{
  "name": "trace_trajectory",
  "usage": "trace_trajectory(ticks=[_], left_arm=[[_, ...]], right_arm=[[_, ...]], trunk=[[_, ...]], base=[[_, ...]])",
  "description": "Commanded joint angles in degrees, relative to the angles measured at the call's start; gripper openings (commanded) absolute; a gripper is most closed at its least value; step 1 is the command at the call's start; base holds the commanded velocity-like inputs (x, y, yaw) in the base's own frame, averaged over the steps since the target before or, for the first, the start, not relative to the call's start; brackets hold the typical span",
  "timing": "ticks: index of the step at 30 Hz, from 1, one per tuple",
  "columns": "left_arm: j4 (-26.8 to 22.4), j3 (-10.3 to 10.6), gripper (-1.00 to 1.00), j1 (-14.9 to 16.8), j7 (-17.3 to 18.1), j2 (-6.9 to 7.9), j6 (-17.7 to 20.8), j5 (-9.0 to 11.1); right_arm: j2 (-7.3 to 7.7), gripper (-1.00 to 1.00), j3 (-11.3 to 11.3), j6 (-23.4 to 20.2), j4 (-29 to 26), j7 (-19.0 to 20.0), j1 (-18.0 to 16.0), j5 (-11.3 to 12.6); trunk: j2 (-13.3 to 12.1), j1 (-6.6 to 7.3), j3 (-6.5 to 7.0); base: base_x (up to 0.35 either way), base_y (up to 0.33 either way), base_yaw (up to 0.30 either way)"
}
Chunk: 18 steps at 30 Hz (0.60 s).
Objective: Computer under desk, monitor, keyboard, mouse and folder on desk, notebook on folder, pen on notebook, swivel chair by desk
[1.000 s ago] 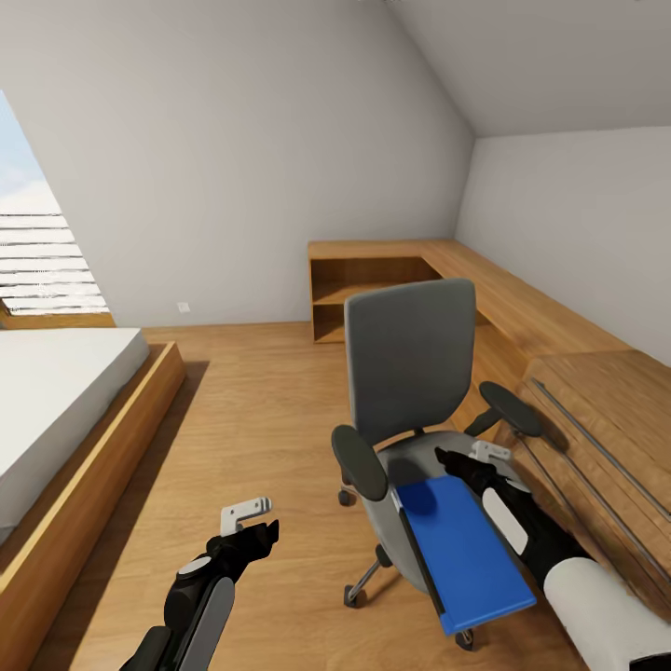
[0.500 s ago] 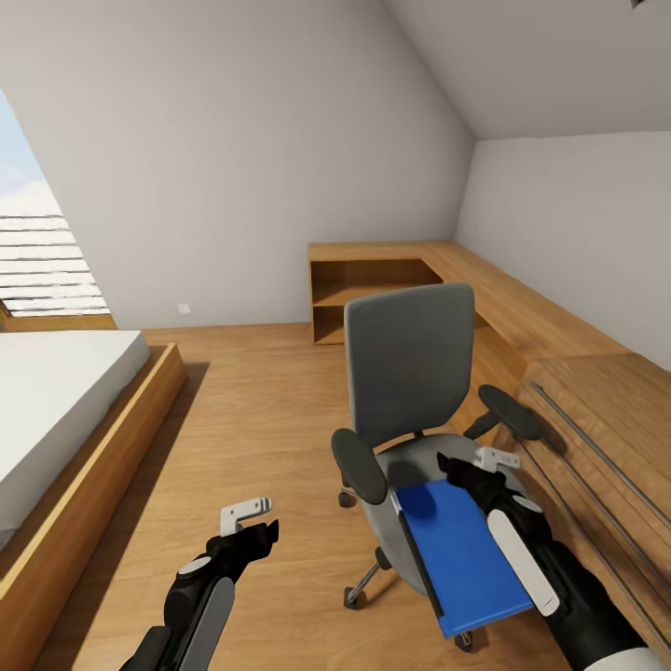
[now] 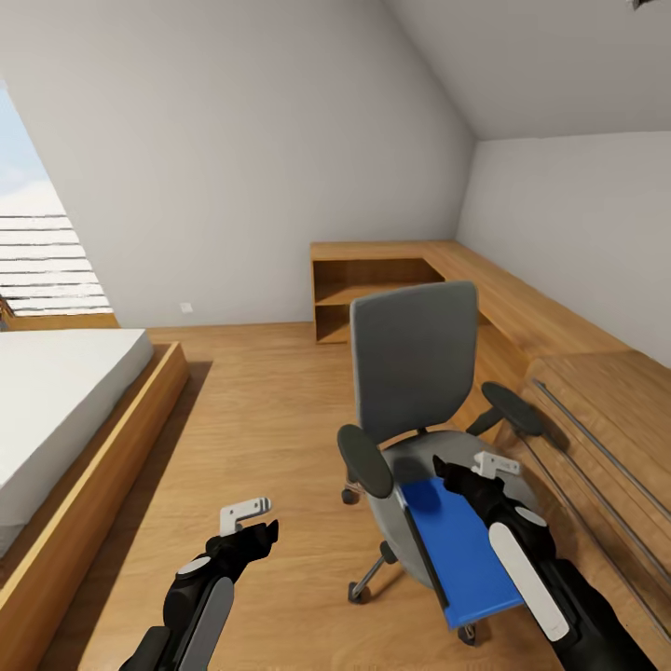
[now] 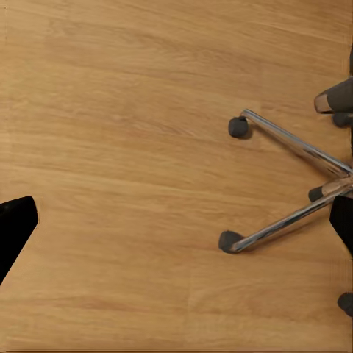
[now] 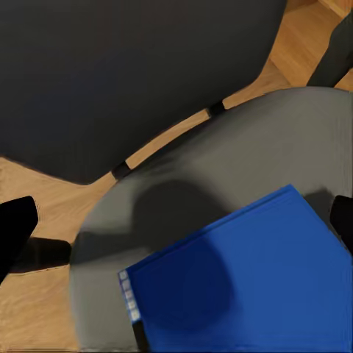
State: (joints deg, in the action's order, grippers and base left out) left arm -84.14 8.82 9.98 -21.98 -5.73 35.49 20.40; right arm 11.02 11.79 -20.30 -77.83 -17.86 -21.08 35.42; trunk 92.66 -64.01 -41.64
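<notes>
Hovering over folder (image 3: 458, 550) on swivel chair (image 3: 415, 373), right gripper (image 3: 471, 471) jaws apart; left gripper (image 3: 252, 522) jaws apart.

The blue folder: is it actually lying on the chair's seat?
Touching. The right wrist view shows the blue folder flat on the grey seat of the swivel chair, no gap visible; the head view agrees.

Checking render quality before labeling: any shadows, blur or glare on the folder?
Right wrist view: a soft round shadow falls on the folder and the chair seat; edges slightly soft. Head view: folder evenly lit, no glare, shadow near its far end.
</notes>
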Motion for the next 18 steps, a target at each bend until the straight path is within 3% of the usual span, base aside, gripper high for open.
trace_trajectory(ticks=[1, 5, 18], left_arm=[[-0.1, 0.1, 1.00, 0.0, -0.5, 0.01, 0.1, 0.6], [-0.1, 0.1, 1.00, 0.0, -0.6, 0.01, 0.2, 0.7], [-0.1, 0.1, 1.00, 0.0, -0.5, 0.01, 0.2, 0.6]], right_arm=[[0.08, 1.00, 0.1, -0.1, -0.2, -0.6, 0.0, 0.5], [0.05, 1.00, 0.1, 0.2, -0.2, -0.6, 0.1, 0.4], [0.06, 1.00, -0.7, 0.4, 0.6, -0.6, 0.1, 0.5]], trunk=[[0.0, 0.02, -0.06], [0.0, 0.02, -0.07], [0.0, 0.02, 0.12]], base=[[-0.171, 0.219, 0.000], [-0.198, 0.259, 0.000], [-0.207, 0.271, -0.258]])
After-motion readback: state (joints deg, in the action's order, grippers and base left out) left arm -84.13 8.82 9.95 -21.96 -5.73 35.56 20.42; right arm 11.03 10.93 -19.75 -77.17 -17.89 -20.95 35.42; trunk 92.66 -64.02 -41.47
